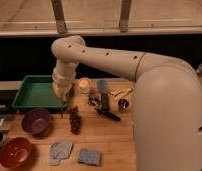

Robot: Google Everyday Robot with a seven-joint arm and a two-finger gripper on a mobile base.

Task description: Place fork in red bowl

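Fork aloft at the green tray's (34, 92) right edge, red bowl waiting nearer the camera.

We see the gripper (63, 96) hanging at the tray's right rim, its jaws clamped on the fork (62, 109), which dangles nearly upright, tip down, off the tray's front right corner. The red bowl (14, 152) sits well in front of the tray, with the purple bowl (35, 121) between them, just in front of the tray. To the tray's right lie a black-handled utensil (106, 104) and pale yellow utensils (119, 92); two grey cloths (60, 150) lie well in front of it.
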